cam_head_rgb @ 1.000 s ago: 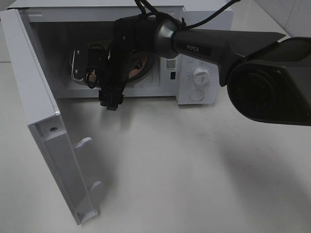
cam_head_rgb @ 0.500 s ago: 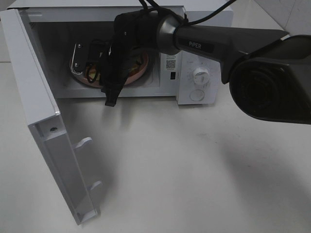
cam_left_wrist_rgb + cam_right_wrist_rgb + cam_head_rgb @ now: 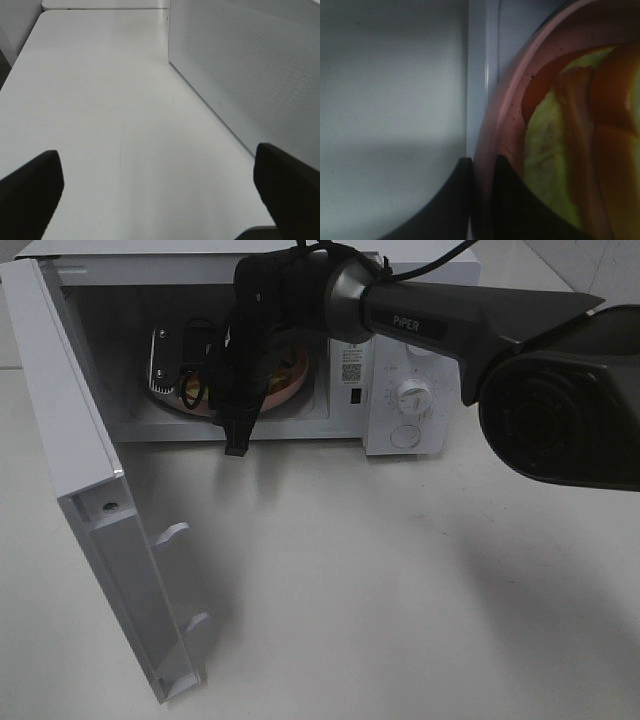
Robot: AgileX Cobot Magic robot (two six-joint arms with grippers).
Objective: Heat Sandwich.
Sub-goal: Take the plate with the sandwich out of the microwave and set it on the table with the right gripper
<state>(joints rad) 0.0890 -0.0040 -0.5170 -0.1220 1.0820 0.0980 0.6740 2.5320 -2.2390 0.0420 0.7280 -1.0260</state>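
Note:
The sandwich (image 3: 580, 150) lies on a round pink plate (image 3: 492, 135) inside the open microwave (image 3: 400, 350); bread crust, a reddish layer and pale green filling show in the right wrist view. My right gripper (image 3: 480, 172) is shut on the plate's rim, one finger on each side of it. In the exterior high view the right arm reaches across into the oven, its gripper (image 3: 237, 443) pointing down at the cavity's front, and it hides most of the plate (image 3: 292, 385) and the sandwich. My left gripper (image 3: 160, 195) stands open over bare table, holding nothing.
The microwave door (image 3: 90, 490) swings wide open at the left, reaching toward the table's front. The control panel with two knobs (image 3: 412, 397) is at the oven's right. A perforated white panel (image 3: 250, 65) stands close to the left gripper. The metal piece (image 3: 160, 362) at the cavity's left is the camera on my right gripper.
The right gripper's jaws closed from wide apart onto the plate rim, and the wrist rose slightly toward the cavity. The left arm has not moved.

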